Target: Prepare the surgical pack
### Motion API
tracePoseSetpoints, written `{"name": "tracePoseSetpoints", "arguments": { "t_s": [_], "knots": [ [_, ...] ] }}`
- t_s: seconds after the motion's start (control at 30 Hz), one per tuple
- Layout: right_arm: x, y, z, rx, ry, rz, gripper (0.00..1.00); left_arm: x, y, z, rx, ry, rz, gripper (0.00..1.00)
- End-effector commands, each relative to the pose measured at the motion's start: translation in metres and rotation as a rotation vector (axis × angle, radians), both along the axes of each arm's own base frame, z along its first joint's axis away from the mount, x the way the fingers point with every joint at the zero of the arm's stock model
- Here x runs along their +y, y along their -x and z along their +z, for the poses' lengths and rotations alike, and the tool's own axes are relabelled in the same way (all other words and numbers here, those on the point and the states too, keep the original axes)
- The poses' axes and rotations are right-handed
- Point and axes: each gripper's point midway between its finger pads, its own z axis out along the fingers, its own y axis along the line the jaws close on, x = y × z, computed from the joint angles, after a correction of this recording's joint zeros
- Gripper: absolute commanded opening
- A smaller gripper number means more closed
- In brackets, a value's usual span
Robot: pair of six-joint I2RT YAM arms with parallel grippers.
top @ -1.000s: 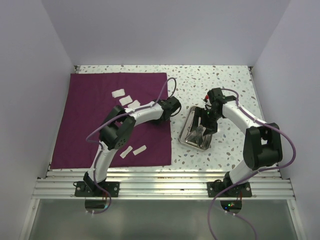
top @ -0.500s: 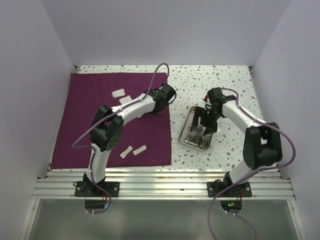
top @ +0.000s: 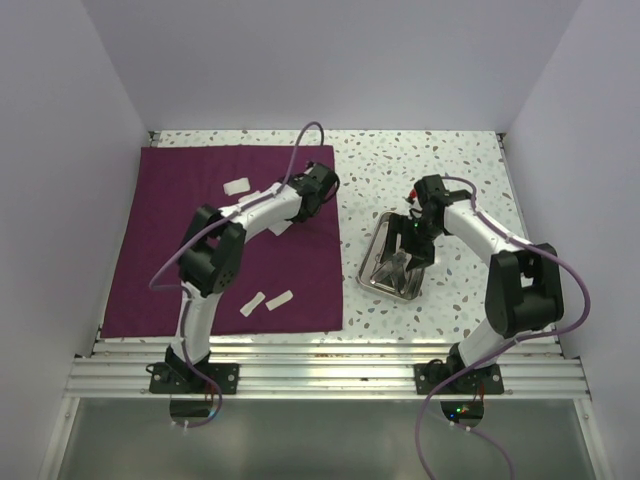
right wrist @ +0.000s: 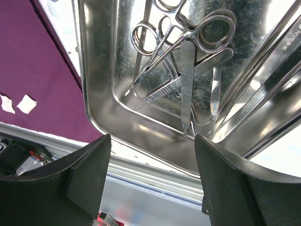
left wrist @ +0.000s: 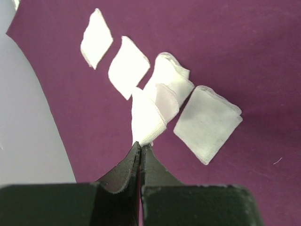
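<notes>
Left end effector [left wrist: 141, 147] is pressed together on the corner of one white gauze pad [left wrist: 148, 117], at the far right part of the maroon cloth [top: 180, 240]. My right end effector [right wrist: 151, 141] stands spread wide above the steel tray [right wrist: 94, 94], over its middle, gripping nothing.

The cloth lies flat on the left half of the counter [top: 430, 160]. Its left edge is close to the side wall [top: 60, 200], and its near edge runs along the rail [top: 320, 370]. A strip of bare counter separates its right edge from the tray, which sits askew. I see open counter behind the tray.

Four loose pads [left wrist: 207, 123] or piles lie beside the held one, and two more [top: 266, 300] near the cloth's near edge. Scissors [right wrist: 183, 33] and tweezers [right wrist: 187, 84] lie inside the tray.
</notes>
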Motion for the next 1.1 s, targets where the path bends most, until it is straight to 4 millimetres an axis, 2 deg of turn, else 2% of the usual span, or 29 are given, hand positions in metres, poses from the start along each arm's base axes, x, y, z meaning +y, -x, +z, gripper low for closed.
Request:
{"name": "tracePoseSetpoints", "arguments": {
  "t_s": [0.0,0.17,0.5,0.63,1.07],
  "knots": [
    [0.005,-0.005,0.007,-0.008,-0.026,0.017,0.75,-0.005,-0.004,-0.016,0.001,-0.002,-0.014,0.0],
    [0.005,-0.005,0.006,-0.006,-0.026,0.017,0.75,-0.01,0.005,-0.029,0.032,0.002,-0.033,0.0],
    [0.006,-0.005,0.005,-0.006,-0.033,0.013,0.76,-0.029,0.019,-0.041,0.058,0.003,-0.089,0.0],
    [0.006,-0.005,0.006,-0.01,-0.034,0.011,0.76,-0.028,0.022,-0.049,0.072,-0.018,-0.092,0.0],
    [0.006,-0.004,0.007,-0.01,-0.034,0.013,0.76,-0.02,0.018,-0.058,0.057,-0.097,-0.072,0.0]
  ]
}}
